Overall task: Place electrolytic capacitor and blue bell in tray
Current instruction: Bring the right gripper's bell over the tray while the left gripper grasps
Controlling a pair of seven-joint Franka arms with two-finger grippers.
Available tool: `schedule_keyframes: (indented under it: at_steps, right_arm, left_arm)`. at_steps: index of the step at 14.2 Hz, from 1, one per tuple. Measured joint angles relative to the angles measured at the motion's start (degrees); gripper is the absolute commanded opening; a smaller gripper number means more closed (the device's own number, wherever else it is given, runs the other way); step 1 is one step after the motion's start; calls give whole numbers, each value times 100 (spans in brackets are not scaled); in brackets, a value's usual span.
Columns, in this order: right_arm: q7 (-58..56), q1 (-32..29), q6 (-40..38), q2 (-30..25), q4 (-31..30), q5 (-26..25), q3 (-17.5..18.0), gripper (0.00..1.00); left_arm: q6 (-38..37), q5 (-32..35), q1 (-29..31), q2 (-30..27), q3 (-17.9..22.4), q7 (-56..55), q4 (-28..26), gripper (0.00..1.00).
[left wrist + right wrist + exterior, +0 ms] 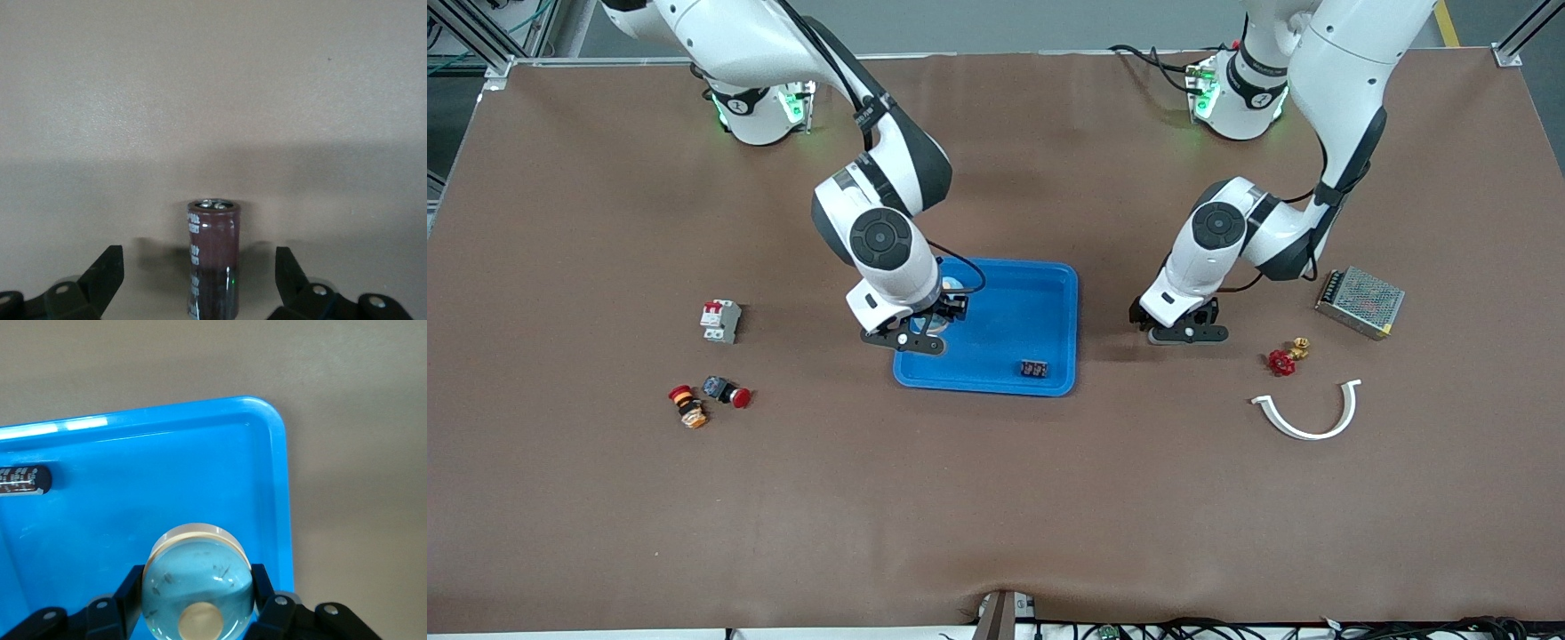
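Scanning the table, I see a breaker [720,320] and two red push buttons [710,397] toward the right arm's end, and a mesh power supply [1360,301], a red valve [1285,357] and a white curved clip [1307,411] toward the left arm's end. The tray [1040,307] sits mid-table with a small dark component [1034,368] lying in its corner nearest the front camera. My right gripper [199,613] is bent low over the tray's rim at the right arm's end, fingers closed on the blue bell [198,587]. My left gripper [199,283] is down beside the tray, fingers spread wide around the upright electrolytic capacitor [213,257] on the cloth, not touching it.
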Motion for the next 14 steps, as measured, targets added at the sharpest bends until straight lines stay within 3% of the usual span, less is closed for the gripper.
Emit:
schedule_keyframes:
  at_steps: [1,2,4,10,14]
  right_arm:
    - [2,1,103,33,-51,0,-5,35]
    - [2,1,180,71,-92,-1,-15,35]
    - [2,1,279,151,-163,-1,-41,36]
    - [3,1,916,580,-206,-2,-79,36]
    - [3,2,1010,684,-205,-14,-81,36]
  left_arm:
    - [0,0,0,1,-1,-11,0,56]
    - [0,0,0,1,-2,-49,0,26]
    - [0,0,-10,1,-12,-293,0,0]
    - [-34,-5,-15,-1,-71,-769,9,0]
    - [-82,-77,-4,-4,-206,-2726,107,0]
